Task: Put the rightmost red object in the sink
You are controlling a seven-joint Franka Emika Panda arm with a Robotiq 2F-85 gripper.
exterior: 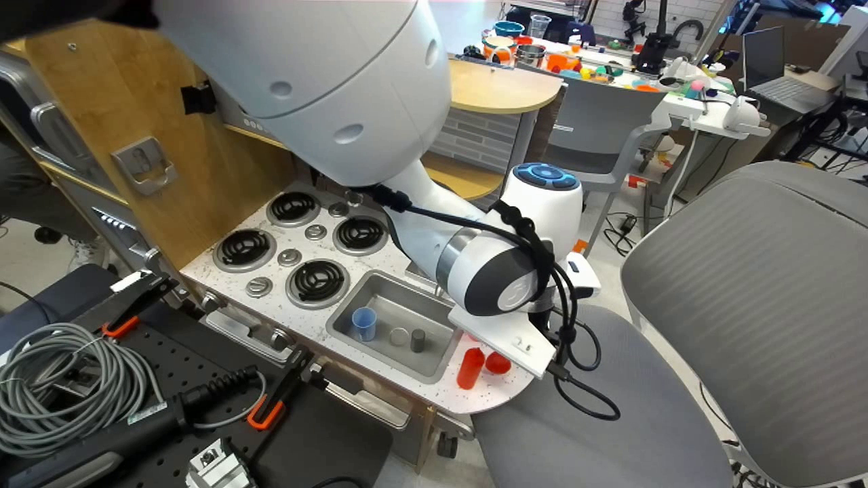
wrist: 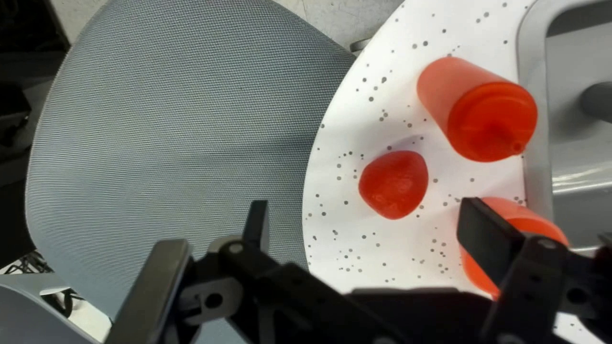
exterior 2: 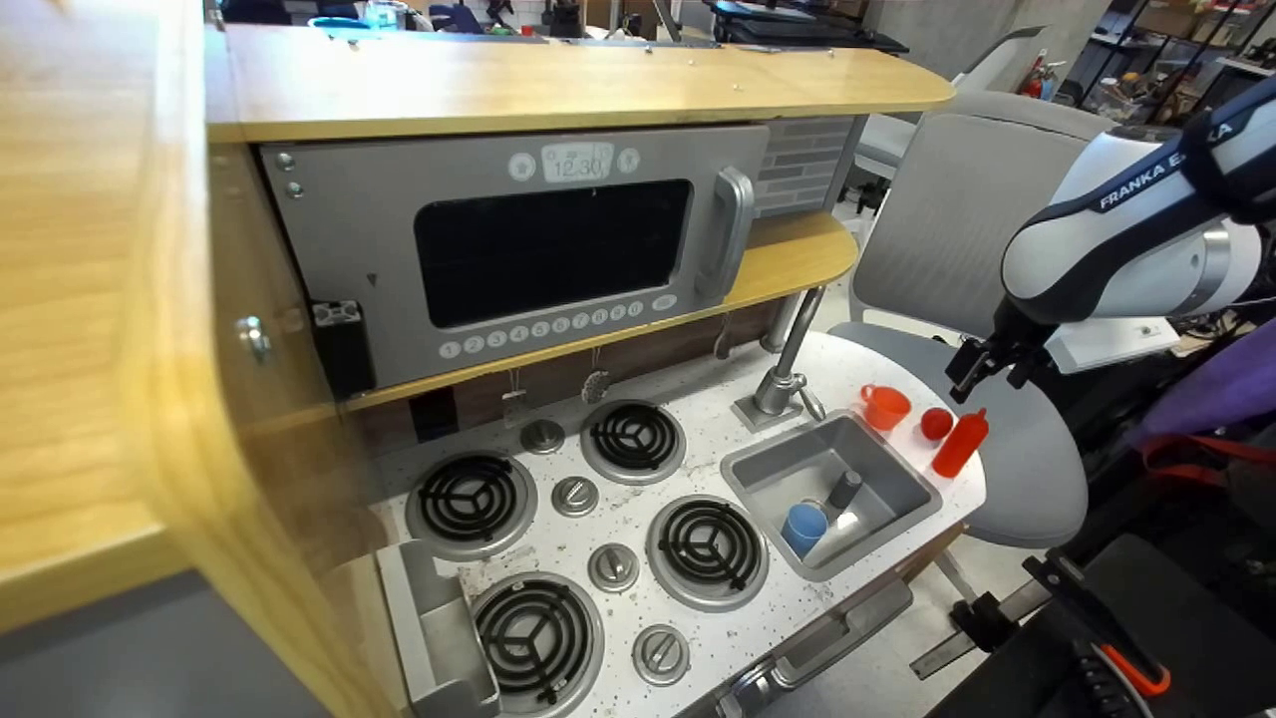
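The rightmost red object, a small roughly round red piece, lies on the white countertop between a red bottle and an orange-red cup. It shows in both exterior views and in the wrist view. My gripper is open and empty. The round piece appears between and slightly beyond its fingertips, apart from them. In an exterior view the gripper hangs above the counter's end; elsewhere the arm hides its fingers. The grey sink lies beside the red pieces; its edge shows in the wrist view.
The red bottle and orange-red cup flank the round piece; my finger covers part of the cup. The sink holds a blue cup and a grey post. A faucet stands behind it. A grey chair adjoins the counter.
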